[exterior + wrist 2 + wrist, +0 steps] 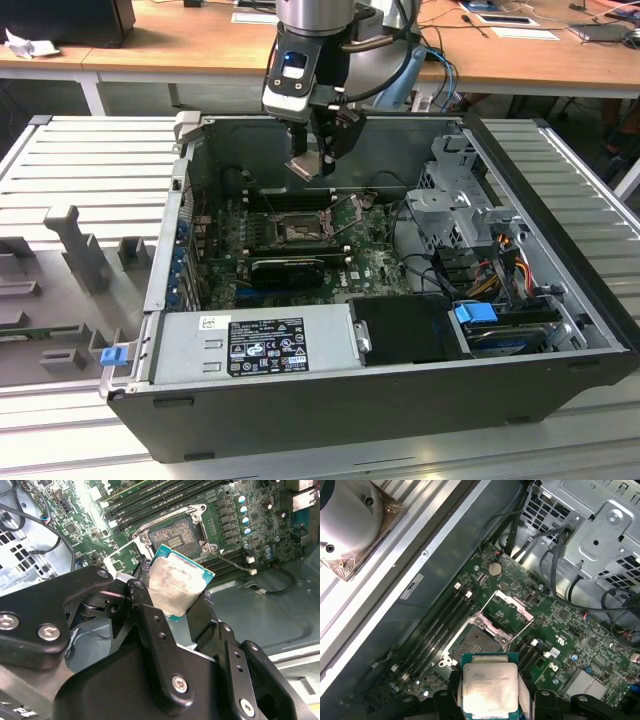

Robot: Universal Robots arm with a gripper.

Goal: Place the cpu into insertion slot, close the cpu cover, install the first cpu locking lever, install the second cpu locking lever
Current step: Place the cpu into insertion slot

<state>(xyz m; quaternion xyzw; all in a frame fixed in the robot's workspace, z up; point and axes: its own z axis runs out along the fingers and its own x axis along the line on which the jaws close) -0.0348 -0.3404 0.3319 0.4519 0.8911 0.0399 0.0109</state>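
Black linkage and screw heads of the gripper (175, 595) closest to the lens in the second wrist view, fingers (149, 615) clamped on two opposite edges of the cpu (177, 587). Silver-grey face turned toward both wrist cameras, green rim around it. Held tilted in the exterior view, in the air over the open computer case (330, 405), touching nothing but the fingers.

Just beyond the chip, lower down on the green motherboard (570, 640): insertion slot (472, 642), dark contact field bare inside a silvery rim, apart from the cpu. On the slot's far side from the gripper, cpu cover (506, 611) swung open, board visible through its square cut-out. Beside the slot, long black memory slots (437, 625).

Further out inside the case, from the exterior view: black ridged heatsink (288, 268) past the slot, grey power supply (255, 342) at the wall farthest from the gripper, perforated metal drive cage (450, 195) with bundled cables (500, 255) off to the exterior view's right.

From the first wrist view: round coin cell (493, 569) on the board beyond the cover, dark cables hanging off the cage.

Outside the case, exterior view's left: grey tray (70, 260) of moulded forms. Behind the arm: wooden desks (180, 40).
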